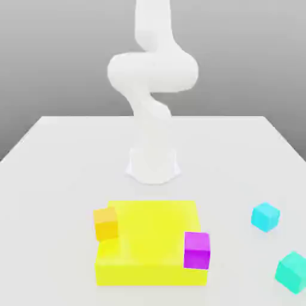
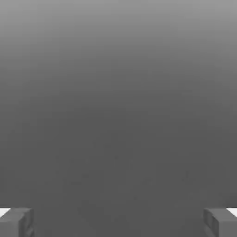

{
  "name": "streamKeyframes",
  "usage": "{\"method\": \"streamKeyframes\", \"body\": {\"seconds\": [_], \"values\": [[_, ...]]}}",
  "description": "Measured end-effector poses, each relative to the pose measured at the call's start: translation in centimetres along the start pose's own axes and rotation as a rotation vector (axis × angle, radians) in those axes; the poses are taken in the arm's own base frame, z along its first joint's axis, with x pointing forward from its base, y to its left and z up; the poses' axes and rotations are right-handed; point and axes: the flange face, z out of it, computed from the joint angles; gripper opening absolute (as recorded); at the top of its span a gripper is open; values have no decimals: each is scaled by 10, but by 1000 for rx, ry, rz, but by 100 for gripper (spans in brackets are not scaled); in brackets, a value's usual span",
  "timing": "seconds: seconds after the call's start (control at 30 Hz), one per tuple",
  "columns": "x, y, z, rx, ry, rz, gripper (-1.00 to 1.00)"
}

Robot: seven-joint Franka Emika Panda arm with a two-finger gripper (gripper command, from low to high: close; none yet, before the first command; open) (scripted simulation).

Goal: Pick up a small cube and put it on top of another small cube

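The small teal cube (image 1: 292, 272) lies on the white table near the front edge at the exterior view's right. The cyan cube (image 1: 265, 216) sits a little behind it and slightly to its left, apart from it. In the hand view my gripper (image 2: 118, 223) is open, its two grey fingertips (image 2: 16, 223) standing wide apart with nothing between them, facing plain grey background. The white arm (image 1: 152, 75) rises from its base at the table's middle and bends upward out of the picture.
A flat yellow slab (image 1: 149, 242) lies at the front centre of the table (image 1: 60, 155). An orange cube (image 1: 106, 223) rests at its left edge and a magenta cube (image 1: 196, 250) at its right front corner.
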Motion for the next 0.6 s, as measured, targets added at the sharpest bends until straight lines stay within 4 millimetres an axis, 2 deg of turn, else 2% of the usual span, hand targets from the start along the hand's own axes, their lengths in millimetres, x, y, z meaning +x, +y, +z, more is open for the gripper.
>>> {"method": "streamKeyframes", "body": {"seconds": [0.17, 0.3, 0.47, 0.6], "values": [[-36, -29, 90, -89, -95, -94, 0], [-76, -44, 158, -149, -173, -172, 0], [-139, -52, 235, -211, -280, -271, 0], [-201, -52, 288, -249, -374, -357, 0]]}}
